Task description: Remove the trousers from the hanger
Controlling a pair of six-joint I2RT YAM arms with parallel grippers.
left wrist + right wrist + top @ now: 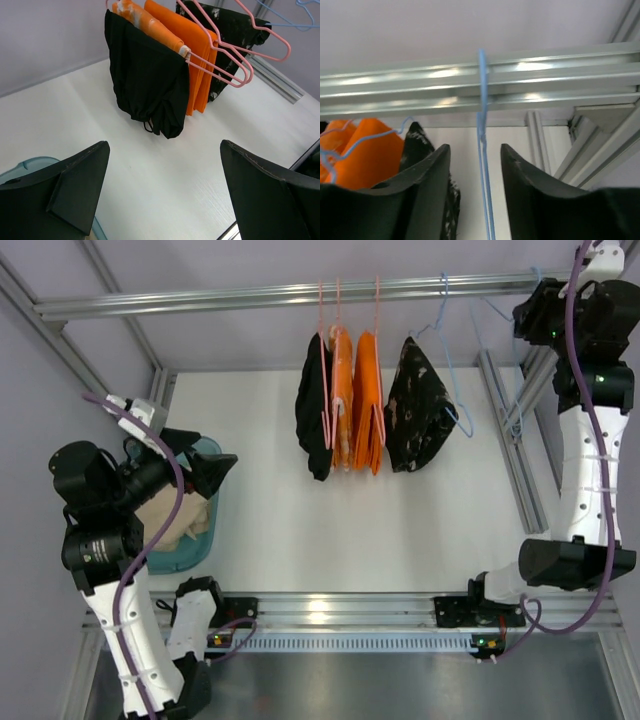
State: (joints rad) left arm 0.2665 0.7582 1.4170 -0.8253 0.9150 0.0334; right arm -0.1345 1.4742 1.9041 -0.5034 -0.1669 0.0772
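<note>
The beige trousers [168, 522] lie crumpled in a teal basket [196, 542] at the left, off any hanger. My left gripper [212, 474] hovers over the basket's far edge, open and empty; its view [164, 146] shows only bare table between the jaws. The thin light-blue hanger [482, 125] hangs bare from the rail, and it shows faintly in the top view [482, 340]. My right gripper [475, 147] is up at the rail's right end [522, 312], open, with the hanger's wire between its fingers and no visible contact.
On the metal rail [250, 295] hang a black garment [315, 410], orange garments [358, 405] on pink hangers [235, 60], and a dark patterned garment [418, 410] on another blue hanger. Aluminium frame posts [505, 420] stand at the right.
</note>
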